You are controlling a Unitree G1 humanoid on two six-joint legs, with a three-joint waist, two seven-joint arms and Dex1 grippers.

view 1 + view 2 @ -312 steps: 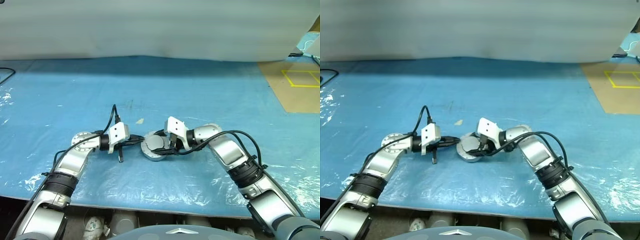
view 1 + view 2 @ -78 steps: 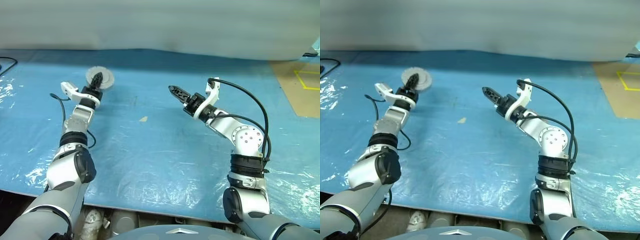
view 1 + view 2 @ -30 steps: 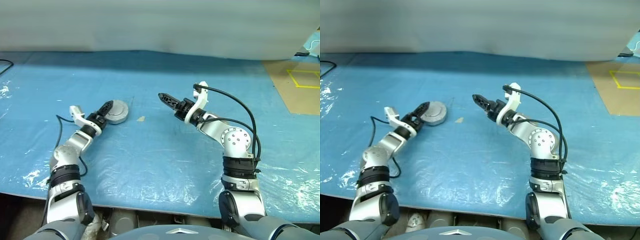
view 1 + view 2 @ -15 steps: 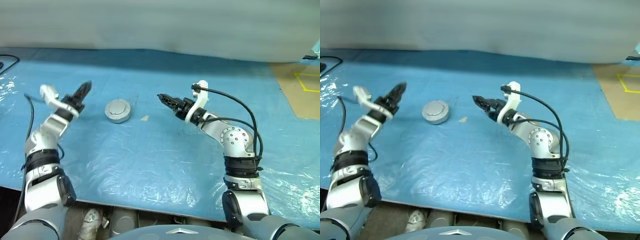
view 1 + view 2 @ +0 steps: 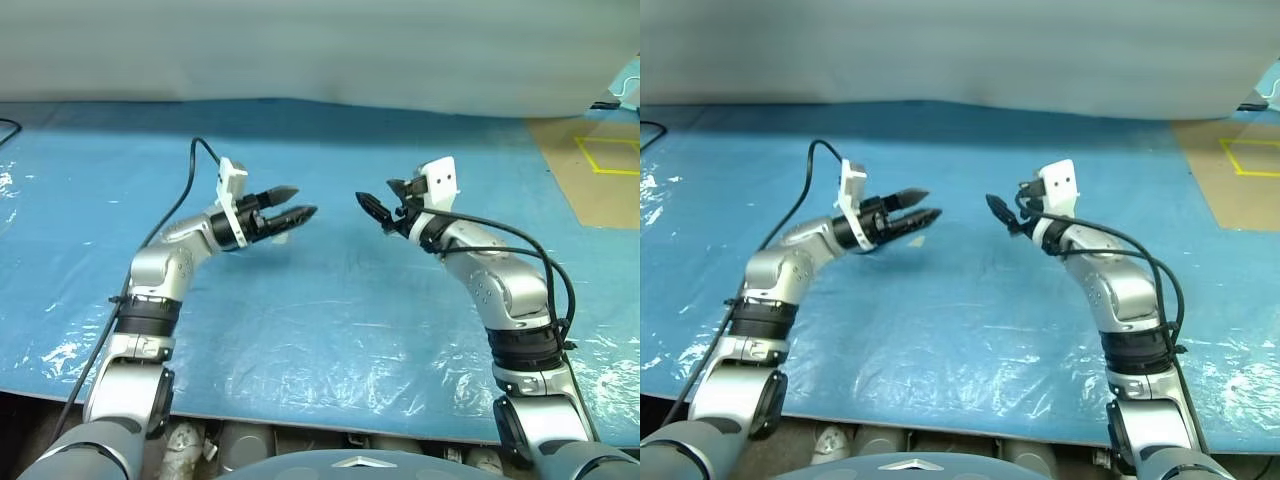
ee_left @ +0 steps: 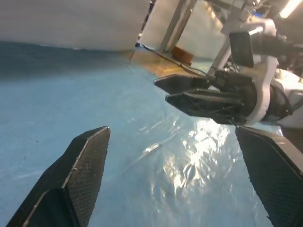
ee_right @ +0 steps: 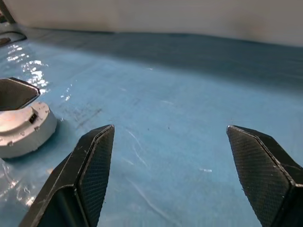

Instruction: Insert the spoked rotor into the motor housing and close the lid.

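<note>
The round grey motor housing [image 7: 28, 135] rests on the blue sheet with the flat grey lid [image 7: 12, 124] on top of it. In the eye views my left hand covers it. The spoked rotor is hidden. My left gripper [image 5: 306, 199] hovers high up between the camera and the housing, open and empty, pointing right; one of its fingers [image 7: 14, 92] shows over the lid. My right gripper [image 5: 375, 192] faces it a short gap away, open and empty. In the wrist views each gripper's fingers, left [image 6: 171, 130] and right [image 7: 170, 127], stand wide apart.
A crinkled blue plastic sheet [image 5: 330, 330] covers the table. A small tan scrap [image 5: 916, 238] lies by the left gripper. A brown board with yellow tape [image 5: 595, 160] sits at the far right, and a pale wall [image 5: 300, 50] runs along the back.
My left gripper has risen to between the camera and the housing, now pointing right toward the right gripper. The right gripper has rolled and shifted right. Both stay open.
</note>
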